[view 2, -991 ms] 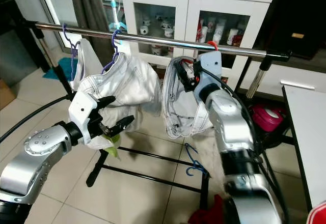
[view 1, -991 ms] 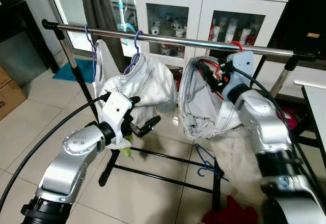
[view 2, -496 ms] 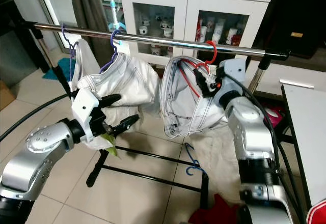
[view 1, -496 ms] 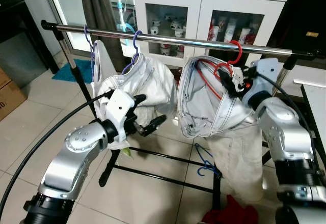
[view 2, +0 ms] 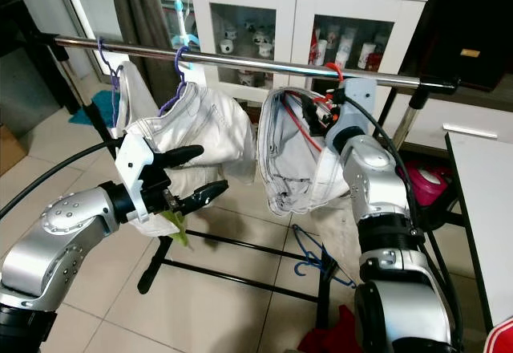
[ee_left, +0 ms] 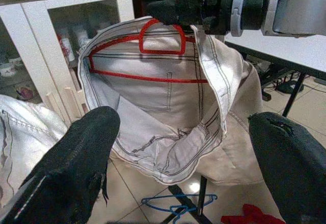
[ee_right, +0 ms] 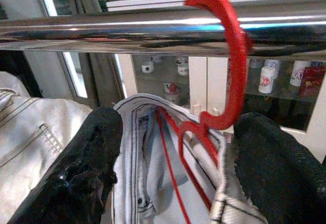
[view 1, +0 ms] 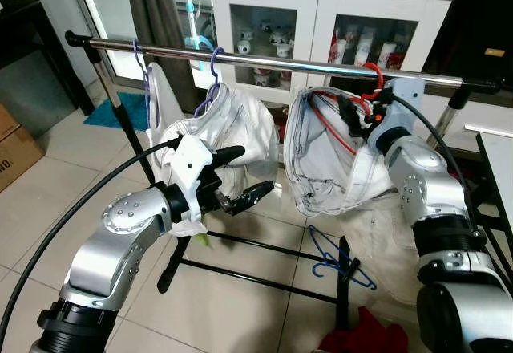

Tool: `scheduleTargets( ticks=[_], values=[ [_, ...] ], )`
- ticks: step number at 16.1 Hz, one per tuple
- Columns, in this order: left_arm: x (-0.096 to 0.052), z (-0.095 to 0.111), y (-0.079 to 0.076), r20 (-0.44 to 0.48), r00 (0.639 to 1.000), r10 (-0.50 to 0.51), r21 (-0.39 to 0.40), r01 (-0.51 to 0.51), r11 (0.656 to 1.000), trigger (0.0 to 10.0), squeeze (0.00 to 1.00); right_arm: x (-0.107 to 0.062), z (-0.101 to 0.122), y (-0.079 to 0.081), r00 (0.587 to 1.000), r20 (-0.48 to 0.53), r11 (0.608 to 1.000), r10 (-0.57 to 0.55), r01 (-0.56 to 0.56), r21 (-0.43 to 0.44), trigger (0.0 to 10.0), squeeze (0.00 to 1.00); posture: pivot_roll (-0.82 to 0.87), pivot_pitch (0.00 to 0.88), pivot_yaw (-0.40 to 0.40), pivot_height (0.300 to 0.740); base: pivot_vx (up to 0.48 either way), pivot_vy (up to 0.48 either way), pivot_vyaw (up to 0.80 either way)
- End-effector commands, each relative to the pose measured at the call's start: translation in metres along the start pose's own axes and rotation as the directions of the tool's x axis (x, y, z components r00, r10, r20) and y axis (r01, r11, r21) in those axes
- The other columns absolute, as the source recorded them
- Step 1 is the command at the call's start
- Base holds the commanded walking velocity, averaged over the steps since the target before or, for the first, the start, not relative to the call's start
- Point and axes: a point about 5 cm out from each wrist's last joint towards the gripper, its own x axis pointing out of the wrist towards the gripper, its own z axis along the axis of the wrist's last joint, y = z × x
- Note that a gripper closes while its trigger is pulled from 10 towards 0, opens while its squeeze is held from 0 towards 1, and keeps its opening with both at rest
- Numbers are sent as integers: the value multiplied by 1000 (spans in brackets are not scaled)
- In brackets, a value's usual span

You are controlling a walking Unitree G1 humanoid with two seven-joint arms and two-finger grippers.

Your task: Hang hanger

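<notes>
The red hanger (ee_right: 224,81) is hooked over the steel rail (ee_right: 102,30); the open right gripper (ee_right: 173,147) sits just below it, the open left gripper (view 1: 240,178) well apart

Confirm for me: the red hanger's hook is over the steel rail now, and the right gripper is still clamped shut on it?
Half right. The red hanger does hook over the steel rail, but the right gripper is not clamped: the right wrist view shows its two black fingers spread wide either side of the hanger's neck, touching nothing.
</notes>
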Motion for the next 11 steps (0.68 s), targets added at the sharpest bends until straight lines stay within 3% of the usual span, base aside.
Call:
scheduleTargets(
  ticks=[1,3,4,5,6,8,11],
  values=[
    [-4,3,2,10,1000,7,9,-7,1000,10000,439,3,5,-2,999,35,999,-24,23,42,10000,0,-95,0,43,740,0,0,0],
    [-5,3,2,11,1000,7,9,-7,1000,10000,439,4,5,-4,999,36,998,-37,35,51,10000,0,-96,0,43,740,0,0,0],
    [-3,3,2,12,1000,7,9,-7,1000,10000,439,7,6,-6,998,48,997,-34,30,69,9020,0,-96,0,43,740,0,0,0],
    [-2,3,2,9,1000,6,10,-6,1000,10000,439,8,5,-5,998,55,997,-25,20,77,4980,0,-96,0,43,740,0,0,0],
    [-1,3,2,6,1000,5,13,-5,1000,10000,439,9,5,-5,998,56,997,-19,15,73,2706,0,-98,0,48,740,0,0,0],
    [1,4,2,9,1000,3,15,-3,1000,10000,439,10,5,-5,998,65,997,-12,7,70,0,0,-98,0,49,740,0,0,0],
    [3,4,1,10,1000,1,15,-1,1000,10000,439,12,4,-5,998,65,998,-7,3,60,0,0,-99,0,49,740,0,0,0]
  ],
)
